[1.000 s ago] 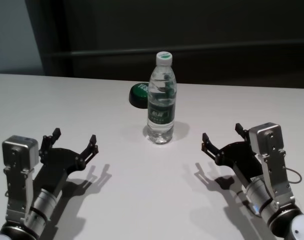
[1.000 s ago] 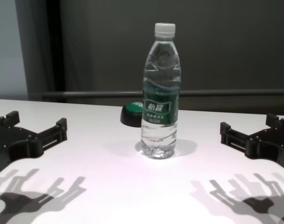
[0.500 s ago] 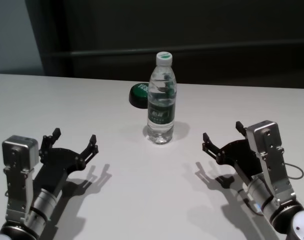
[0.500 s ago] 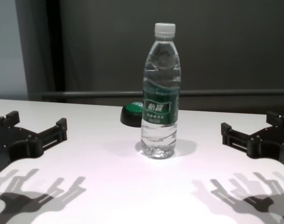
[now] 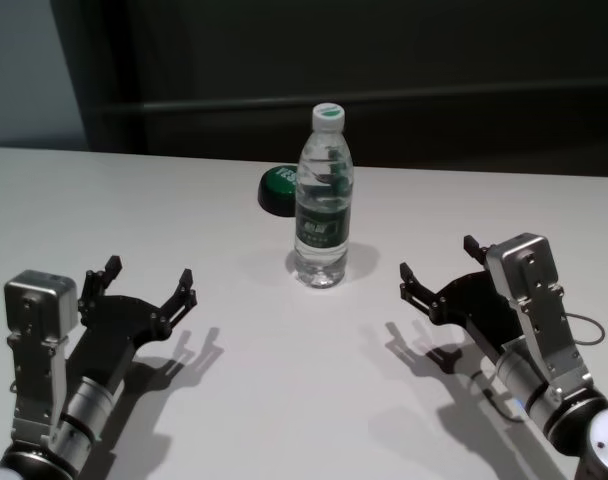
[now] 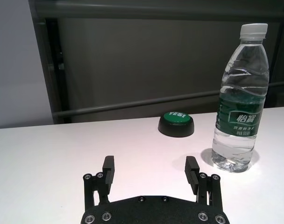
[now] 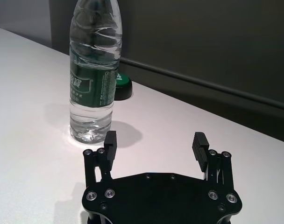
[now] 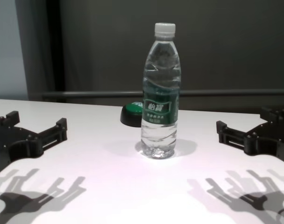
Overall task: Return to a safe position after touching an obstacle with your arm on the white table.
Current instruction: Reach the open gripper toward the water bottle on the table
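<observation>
1. The white table (image 5: 234, 400) carried everything.
2. The left gripper (image 5: 149, 285) hovered by the near left edge, fingers apart and empty.
3. The right gripper (image 5: 439, 272) hovered by the near right edge, fingers apart and empty.
4. The obstacle (image 5: 322, 200) stood upright near the far edge's middle, apart from both grippers.
5. The button (image 5: 279, 190) sat just behind it.

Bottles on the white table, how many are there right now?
1. The water bottle stands upright mid-table, just in front of the green button, between the open left gripper and open right gripper. None looks hidden.
</observation>
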